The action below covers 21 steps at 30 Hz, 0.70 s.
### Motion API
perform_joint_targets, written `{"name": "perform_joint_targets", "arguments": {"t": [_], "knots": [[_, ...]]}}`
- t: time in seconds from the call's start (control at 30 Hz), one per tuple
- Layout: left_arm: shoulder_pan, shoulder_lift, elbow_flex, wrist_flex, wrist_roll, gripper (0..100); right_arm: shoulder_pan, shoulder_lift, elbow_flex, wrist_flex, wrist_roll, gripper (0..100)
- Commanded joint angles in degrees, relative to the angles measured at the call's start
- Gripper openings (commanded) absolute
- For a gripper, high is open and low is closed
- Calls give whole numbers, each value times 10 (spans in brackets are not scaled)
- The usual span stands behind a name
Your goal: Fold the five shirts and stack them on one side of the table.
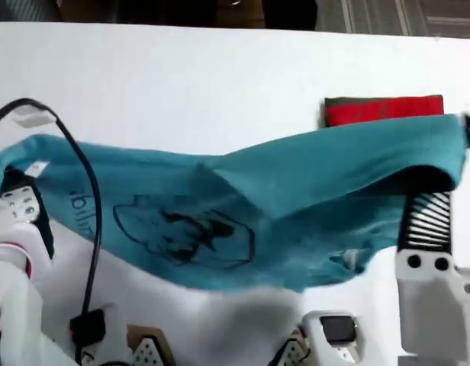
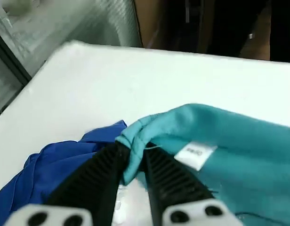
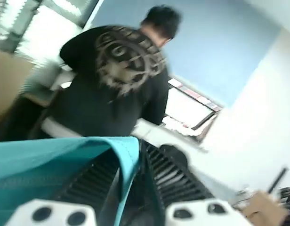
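1. Above the middle of the white table [image 1: 181,69], a teal cotton T-shirt with a dark printed figure [image 1: 296,183] hangs stretched between the two arms. Its middle sags toward the tabletop and casts a shadow below.
2. The left gripper [image 2: 132,153] pinches a bunched edge of the teal shirt, just beside a white sewn label [image 2: 196,154]. The right gripper [image 3: 135,155] is pressed together on the opposite end, with a thin fold of cloth between its ribbed fingers.
3. The step in hand looks like spreading this shirt out ahead of its first fold. A folded red shirt [image 1: 384,112] lies at the far right of the table, probably the start of the stack. A dark green strip shows along its far side; whether that is a second shirt cannot be told.
4. The next move probably calls for both ends to come down together and level, with enough tension that the cloth lands flat and not in a heap.
5. The far half of the table is bare and offers room for laying the shirt out.
6. The folded red shirt sits just behind the teal shirt's right end in the high view, so a backward sweep could drag it.
7. A crumpled blue shirt [image 2: 51,165] lies just beside the left gripper, and a black cable [image 1: 86,198] loops across the teal shirt's left end. Either could snag, and the near edge is crowded by the arms' bases.
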State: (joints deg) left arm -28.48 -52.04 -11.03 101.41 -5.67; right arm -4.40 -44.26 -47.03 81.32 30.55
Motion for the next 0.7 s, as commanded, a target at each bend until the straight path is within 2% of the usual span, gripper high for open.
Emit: {"name": "perform_joint_targets", "arguments": {"t": [0.0,0.4,0.67], "knots": [[-5,-11,7,9,-3,24,17,3,-5,-27,16,19],[-5,-97,10,9,-2,24,21,-3,-125,31,15,19],[-5,-118,25,7,-4,24,20,8,-119,26,15,19]]}}
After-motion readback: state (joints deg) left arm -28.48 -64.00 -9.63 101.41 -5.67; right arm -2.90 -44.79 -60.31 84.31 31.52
